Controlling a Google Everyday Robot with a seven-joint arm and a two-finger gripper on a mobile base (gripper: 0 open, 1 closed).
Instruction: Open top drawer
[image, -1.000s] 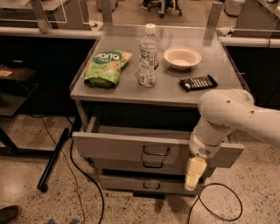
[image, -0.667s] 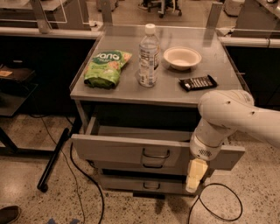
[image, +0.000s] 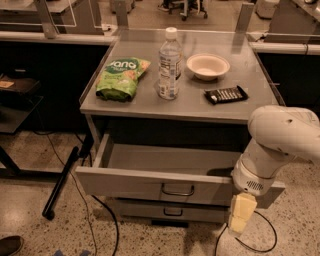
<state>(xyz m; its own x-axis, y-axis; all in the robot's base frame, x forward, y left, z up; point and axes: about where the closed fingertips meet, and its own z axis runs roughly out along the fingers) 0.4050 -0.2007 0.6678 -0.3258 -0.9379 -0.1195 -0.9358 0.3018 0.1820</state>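
The top drawer (image: 125, 182) of the grey metal cabinet stands pulled well out. Its shallow grey tray (image: 170, 159) shows inside and looks empty. Its small dark U-shaped pull (image: 177, 190) sits at the middle of the front. My gripper (image: 239, 216) hangs from the white arm (image: 280, 140) at the right end of the drawer front. It points down, to the right of the pull and apart from it. A narrower drawer (image: 145, 210) below is closed.
On the cabinet top (image: 125, 107) lie a green chip bag (image: 121, 78), a water bottle (image: 169, 64), a white bowl (image: 208, 66) and a dark snack bar (image: 226, 94). A black pole (image: 62, 180) and cables (image: 100, 220) lie on the floor at left.
The top drawer has slid further out toward the camera. My gripper has moved out with it and a little to the right along its front.
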